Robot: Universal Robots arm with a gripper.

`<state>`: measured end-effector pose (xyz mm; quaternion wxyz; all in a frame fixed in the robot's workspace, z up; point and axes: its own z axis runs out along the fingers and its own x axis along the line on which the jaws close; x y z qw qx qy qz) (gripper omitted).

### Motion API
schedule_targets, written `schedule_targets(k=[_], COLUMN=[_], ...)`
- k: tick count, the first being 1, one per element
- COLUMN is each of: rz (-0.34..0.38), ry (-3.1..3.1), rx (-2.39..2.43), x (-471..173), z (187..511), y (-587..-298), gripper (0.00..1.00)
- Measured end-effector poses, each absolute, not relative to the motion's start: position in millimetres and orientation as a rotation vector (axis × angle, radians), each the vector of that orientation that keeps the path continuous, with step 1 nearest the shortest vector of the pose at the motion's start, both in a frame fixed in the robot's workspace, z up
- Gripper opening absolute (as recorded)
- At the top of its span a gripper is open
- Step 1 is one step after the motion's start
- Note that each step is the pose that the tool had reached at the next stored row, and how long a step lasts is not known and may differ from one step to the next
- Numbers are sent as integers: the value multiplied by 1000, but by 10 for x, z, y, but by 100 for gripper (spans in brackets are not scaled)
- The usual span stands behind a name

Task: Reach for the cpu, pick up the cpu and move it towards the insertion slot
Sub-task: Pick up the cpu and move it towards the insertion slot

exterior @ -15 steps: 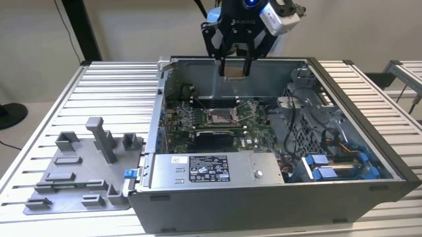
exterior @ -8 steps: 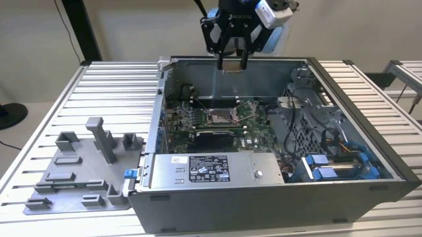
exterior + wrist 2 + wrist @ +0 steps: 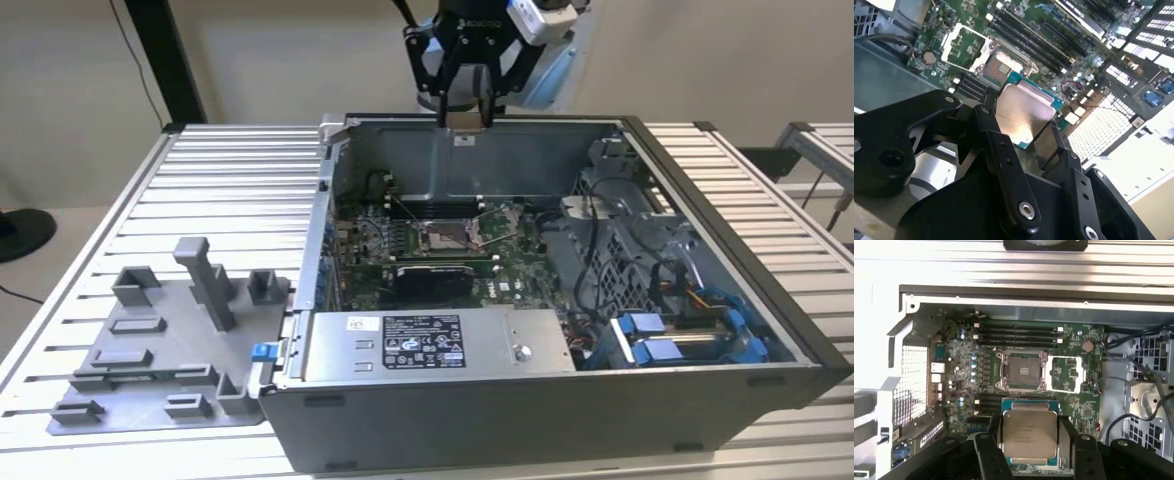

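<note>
First wrist view entry: you are carrying the cpu, a light, stiff, fragile plate, with fingers pinching its opposite edges, hanging above the insertion slot.

A ribbed metal table carried everything. An open computer case sat directly below the gripper. A grey fixture plate lay well off to one side.

The case is set on the table, at the exterior view's right. The fixture lies lower left. The slot is found mid-case, the gripper above it, upper centre, the cpu between its fingers.
</note>
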<state>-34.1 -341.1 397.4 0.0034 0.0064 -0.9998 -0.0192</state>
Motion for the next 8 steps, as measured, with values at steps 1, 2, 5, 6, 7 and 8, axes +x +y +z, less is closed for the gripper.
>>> schedule_targets(k=[1,2,5,6,7,8], rz=[-60,-60,-60,-60,-60,-60], ry=[-3134,-3134,-3134,-3134,-3134,-3134], rx=[20,20,20,20,20,20], x=[-341,-341,-340,-340,-341,-341], z=[3973,3972,3968,3967,3966,3965], y=[-3379,-3348,-3260,-3232,-3207,-3184], gripper=[0,0,0,0,0,0])
